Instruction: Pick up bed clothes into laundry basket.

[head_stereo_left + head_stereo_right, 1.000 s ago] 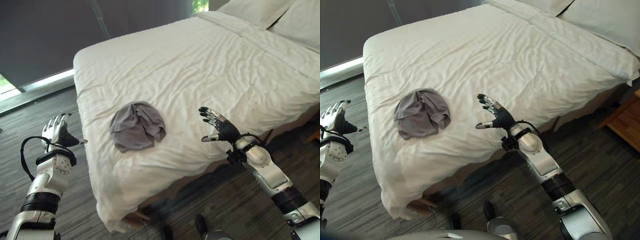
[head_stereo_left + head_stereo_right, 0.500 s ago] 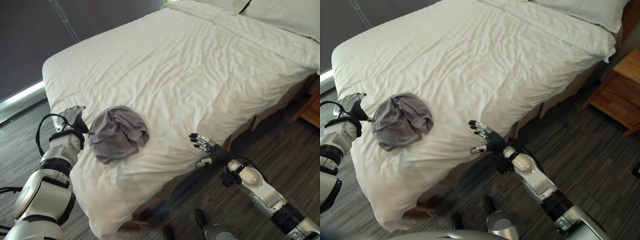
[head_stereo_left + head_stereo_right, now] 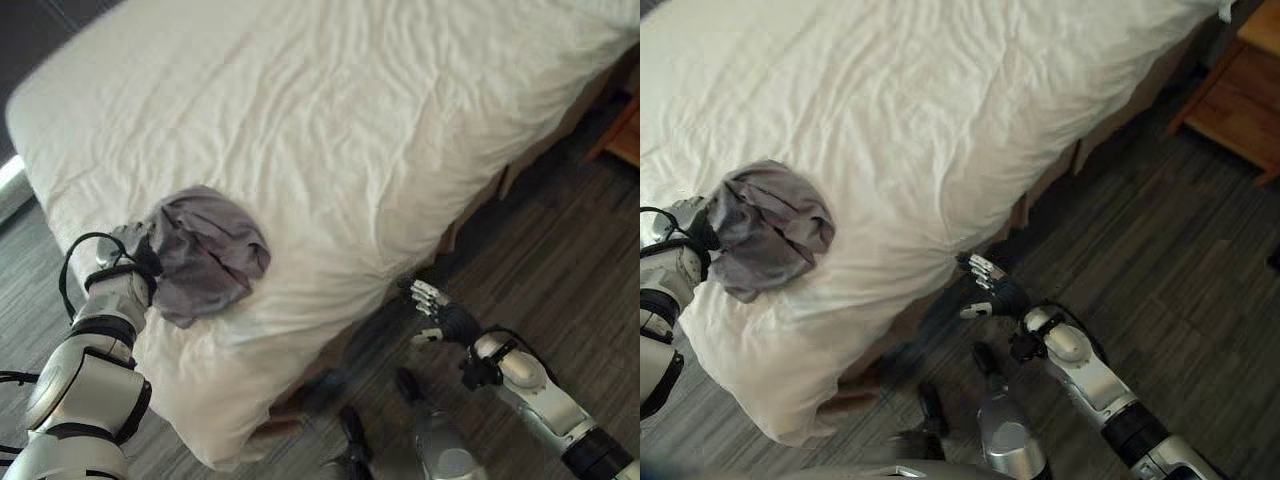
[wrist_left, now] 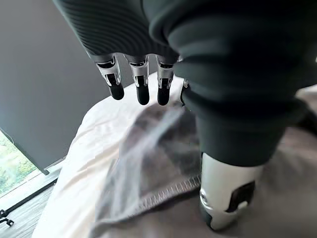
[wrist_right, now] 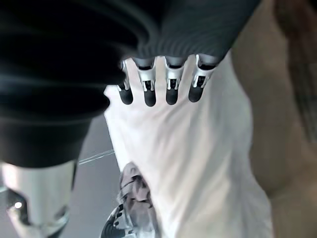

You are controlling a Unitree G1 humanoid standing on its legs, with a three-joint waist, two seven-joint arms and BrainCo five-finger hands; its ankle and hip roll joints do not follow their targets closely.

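Observation:
A crumpled grey garment [image 3: 205,250] lies on the white bed [image 3: 350,120] near its foot corner. My left hand [image 3: 125,245] is at the garment's left edge. In the left wrist view its fingers [image 4: 141,84] stretch straight above the grey cloth [image 4: 148,163] and its thumb [image 4: 228,198] rests on it, so the hand is open. My right hand [image 3: 990,290] hangs open beside the bed's near edge, over the floor and apart from the garment. The right wrist view looks past its straight fingers [image 5: 158,87] to the bed and the grey garment [image 5: 133,193] far off.
The bedsheet hangs over the bed's side partway down to the dark wood floor [image 3: 1200,260]. A wooden nightstand [image 3: 1240,70] stands at the right beyond the bed. Floor room lies open to the right of my right arm.
The camera has tilted down and closer to the bed. My left hand has come from the floor side onto the garment's edge. My right hand has dropped from over the bed to beside it.

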